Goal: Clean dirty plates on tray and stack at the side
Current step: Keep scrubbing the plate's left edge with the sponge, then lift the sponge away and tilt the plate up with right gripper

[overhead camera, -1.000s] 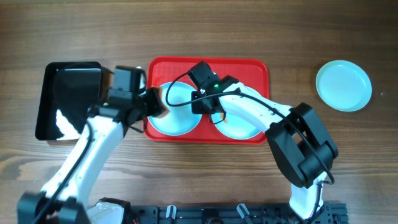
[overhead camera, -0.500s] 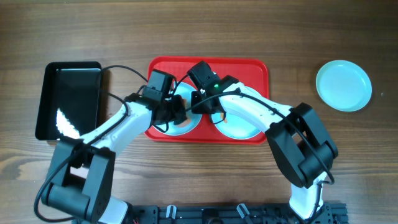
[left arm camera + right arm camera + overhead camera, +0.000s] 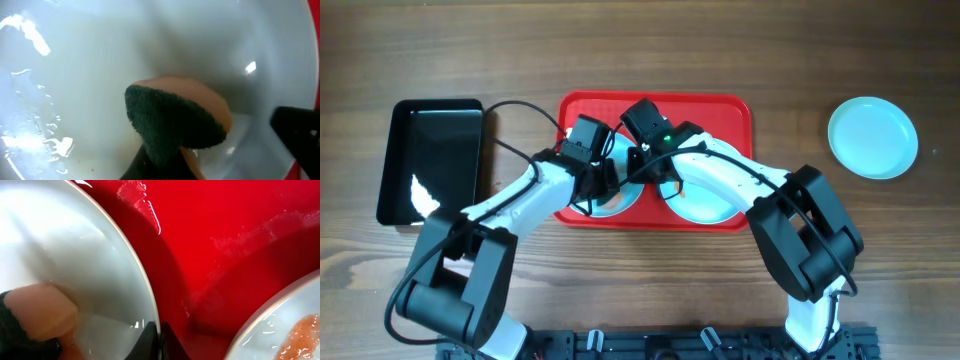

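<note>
The red tray (image 3: 720,110) holds two pale mint plates. My left gripper (image 3: 598,182) is shut on an orange sponge with a dark green pad (image 3: 175,122) and presses it onto the left plate (image 3: 620,150), which fills the left wrist view (image 3: 90,75). My right gripper (image 3: 655,180) is shut on that plate's right rim (image 3: 142,280); the sponge (image 3: 40,310) shows beyond it. The right plate (image 3: 705,205) carries an orange smear (image 3: 302,330). A third plate (image 3: 872,137) lies on the table at the far right.
A glossy black tray (image 3: 432,160) sits left of the red tray. Both arms cross over the red tray's front half. Bare wooden table (image 3: 620,50) lies behind and to the right.
My left gripper has moved right from the red tray's left edge onto the left plate with the sponge. The right arm has stayed still.
</note>
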Action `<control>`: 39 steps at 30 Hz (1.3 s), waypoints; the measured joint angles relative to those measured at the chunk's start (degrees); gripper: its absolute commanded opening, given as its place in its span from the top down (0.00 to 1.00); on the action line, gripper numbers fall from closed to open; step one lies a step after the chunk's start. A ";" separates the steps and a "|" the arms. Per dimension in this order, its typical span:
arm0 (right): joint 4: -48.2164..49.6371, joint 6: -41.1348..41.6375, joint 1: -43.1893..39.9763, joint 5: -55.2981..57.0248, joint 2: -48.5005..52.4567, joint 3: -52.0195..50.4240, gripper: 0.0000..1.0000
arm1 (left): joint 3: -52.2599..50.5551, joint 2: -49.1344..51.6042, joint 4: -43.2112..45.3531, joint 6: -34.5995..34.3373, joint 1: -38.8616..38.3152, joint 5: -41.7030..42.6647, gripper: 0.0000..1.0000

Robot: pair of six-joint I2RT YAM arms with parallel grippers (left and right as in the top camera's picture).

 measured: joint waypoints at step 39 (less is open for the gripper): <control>0.17 0.00 0.00 0.04 0.00 0.00 0.96 | 0.57 -16.24 -7.82 1.66 0.26 -21.46 0.96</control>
